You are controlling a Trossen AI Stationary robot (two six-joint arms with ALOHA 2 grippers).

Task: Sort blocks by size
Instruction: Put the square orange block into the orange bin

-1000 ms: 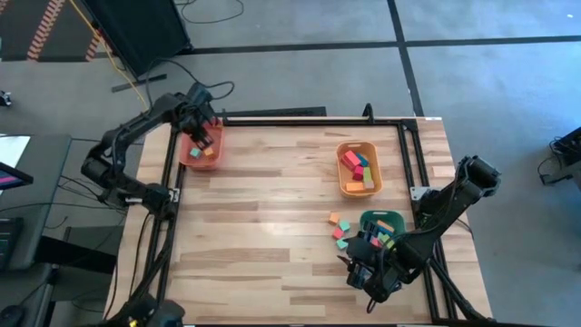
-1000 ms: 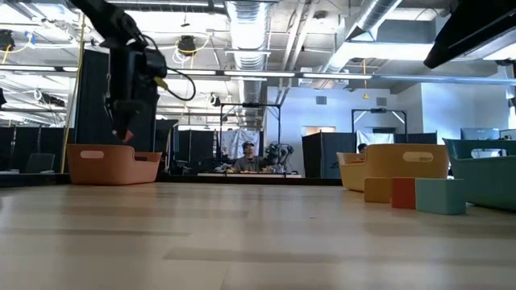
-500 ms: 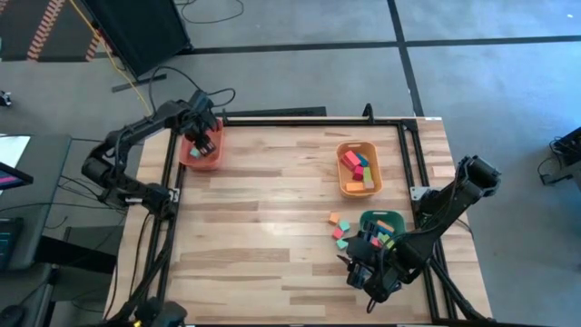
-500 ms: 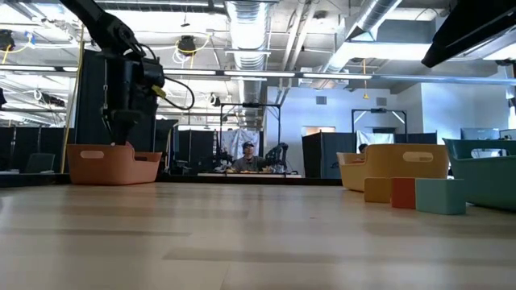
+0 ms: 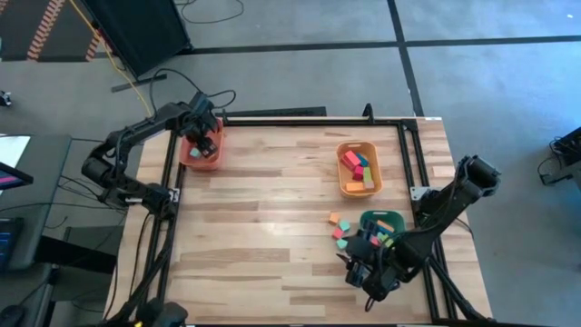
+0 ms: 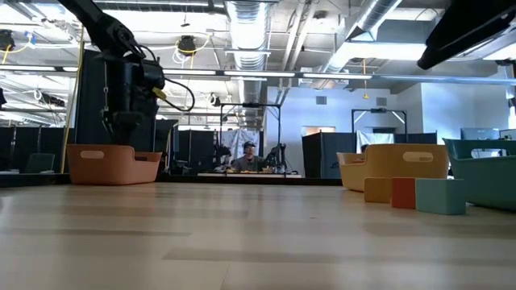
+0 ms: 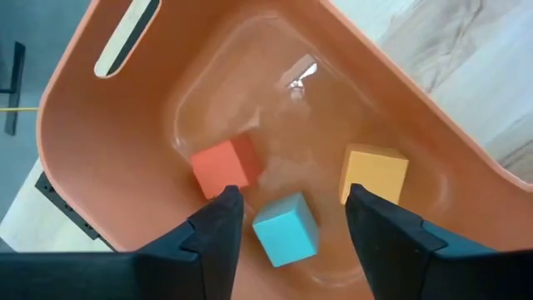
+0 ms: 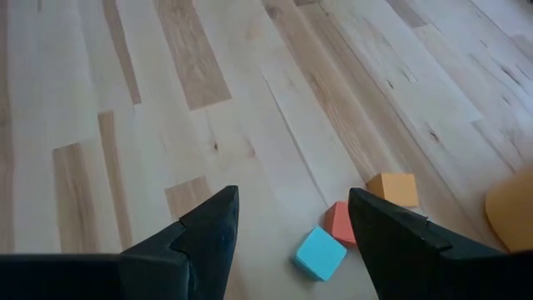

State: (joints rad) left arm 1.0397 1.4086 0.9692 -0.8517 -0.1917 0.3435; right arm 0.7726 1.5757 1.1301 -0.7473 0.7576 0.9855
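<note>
The left gripper (image 7: pixel 287 218) hangs low over the red-orange tray (image 5: pixel 192 159) at the table's far left corner, fingers spread, with a teal cube (image 7: pixel 286 229) lying on the tray floor right between them and apparently loose. A red cube (image 7: pixel 221 166) sits just beside one fingertip and an orange cube (image 7: pixel 375 173) just beside the other, so the arm's way out looks to be straight up; any sideways drift would likely nudge those two or the tray wall. The blocks left to sort lie at the opposite end: a small loose cluster (image 5: pixel 339 227) on the bare wood near the right front, just beside the green tray (image 5: pixel 385 217) and below the orange tray (image 5: pixel 342 186). The right gripper (image 8: pixel 287 218) is much the nearer hand to them. It hovers over the table with fingers spread and nothing between them, and the cluster lies ahead of its tips: a teal block (image 8: pixel 320 254) closest, a red block (image 8: pixel 339 221) touching or nearly touching it, an orange block (image 8: pixel 393 190) just beyond. They are cube-like, with no long axis to line up on. The crowding is the obstacle: closing on the teal one may push the red. The orange tray's edge (image 8: pixel 515 212) shows farther on, clear of the approach.
</note>
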